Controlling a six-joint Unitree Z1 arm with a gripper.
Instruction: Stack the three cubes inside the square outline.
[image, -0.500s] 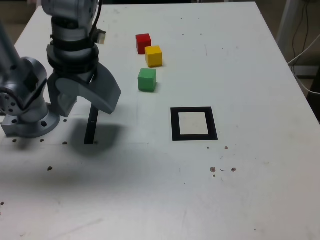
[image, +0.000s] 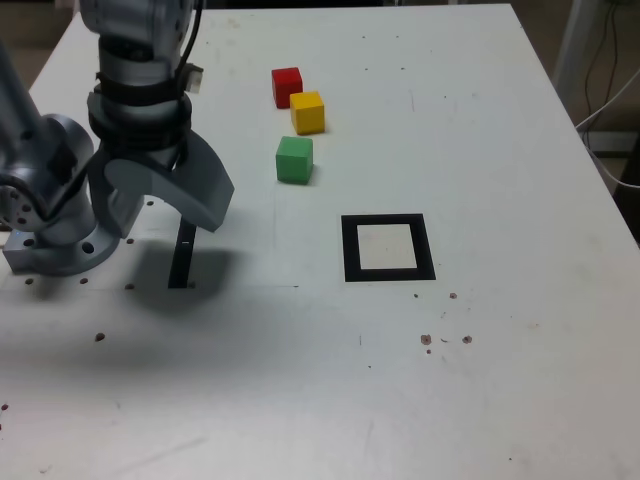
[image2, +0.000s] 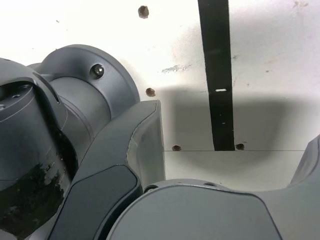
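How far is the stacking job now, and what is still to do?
Nothing is done yet: the square outline has an empty white centre. The red cube, yellow cube and green cube sit apart from it on the table, unstacked. In hand: nothing; the gripper hangs open above the thin black strip, holding no cube. All three placements are left.

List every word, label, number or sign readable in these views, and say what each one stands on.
None can be read in either view.
The small matte red cube, yellow cube and green cube have plain faces.
The flat black square outline with a white centre and the thin black strip bear no print.
The grey arm and its end effector show no legible marking.
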